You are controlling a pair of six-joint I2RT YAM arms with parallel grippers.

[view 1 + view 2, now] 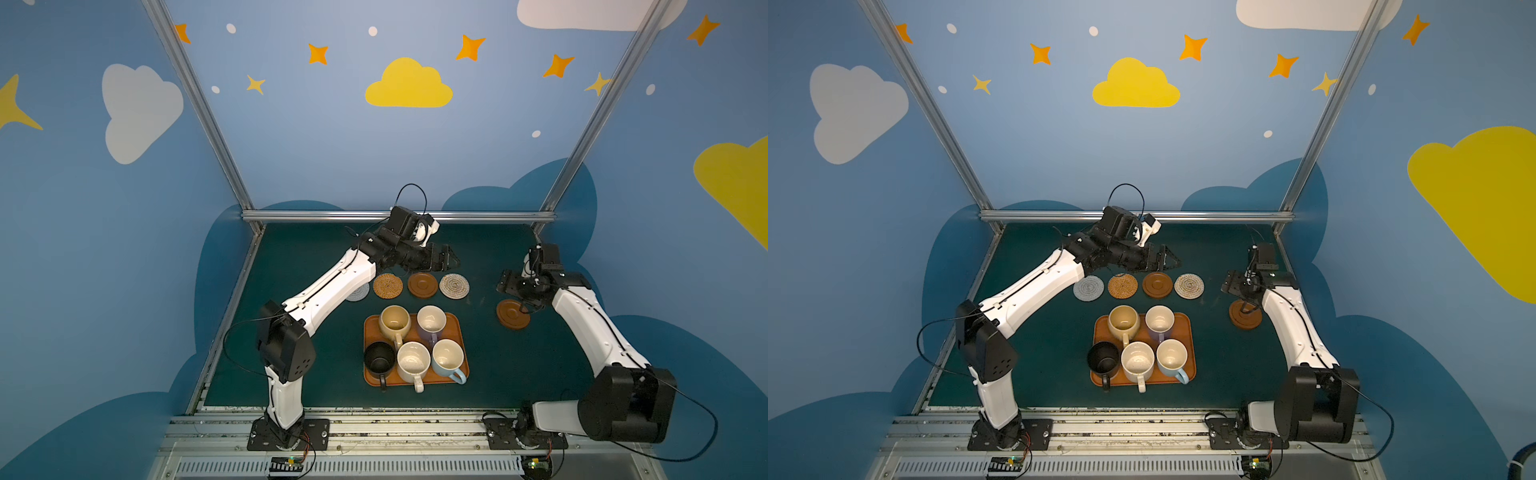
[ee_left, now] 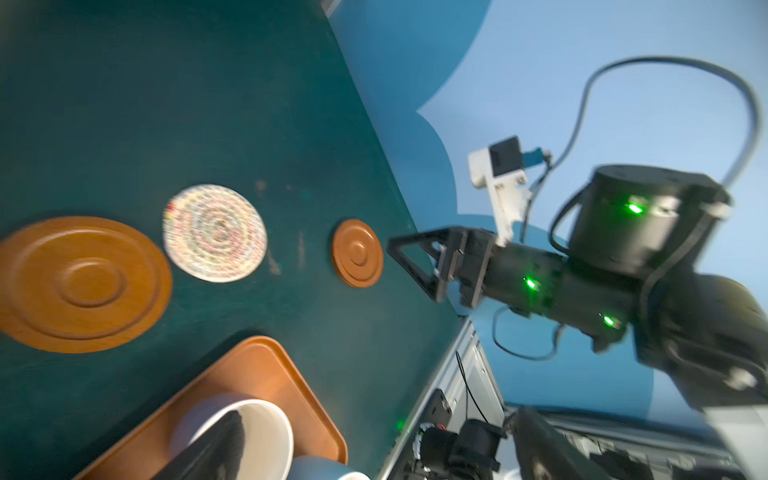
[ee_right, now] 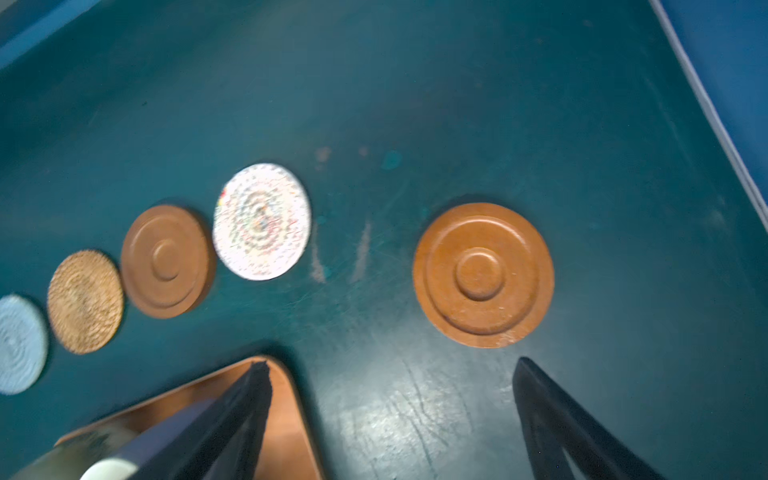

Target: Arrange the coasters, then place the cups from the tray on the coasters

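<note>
Grey-white woven coaster (image 1: 1088, 288), rattan coaster (image 1: 1122, 286), beige woven coaster (image 1: 1189, 286), two wooden coasters (image 1: 1157, 285) (image 1: 1246, 316), five in all; yellow mug (image 1: 1124, 322), lavender mug (image 1: 1159, 321), black mug (image 1: 1103, 358), cream mug (image 1: 1137, 362), blue mug (image 1: 1172, 356), five too; one tray (image 1: 1185, 332), lower centre in both top views.

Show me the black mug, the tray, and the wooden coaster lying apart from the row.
black mug (image 1: 379, 356), in a top view, its dark inside.
tray (image 1: 456, 329), in a top view, bare far-right corner.
lone wooden coaster (image 3: 481, 274), right wrist view, its raised centre.
</note>
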